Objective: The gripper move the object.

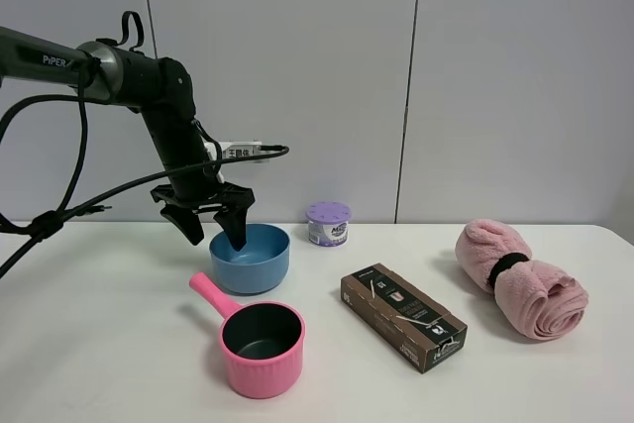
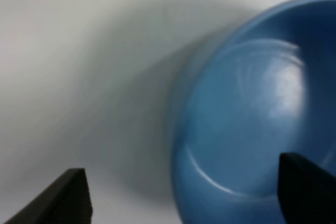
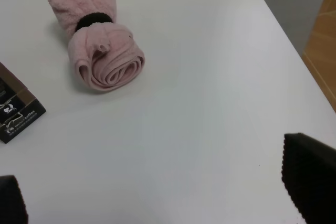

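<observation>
While its jaws stand apart astride the rim of the blue bowl [image 1: 253,260], the L hand [image 1: 213,226] hovers above the worktop [image 1: 109,344], prob. to pinch the bowl wall.

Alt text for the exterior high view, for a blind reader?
The left hand, open, straddles the left rim of the blue bowl. Also on the white table: a pink saucepan, a purple jar, a dark box and a rolled pink towel.
</observation>
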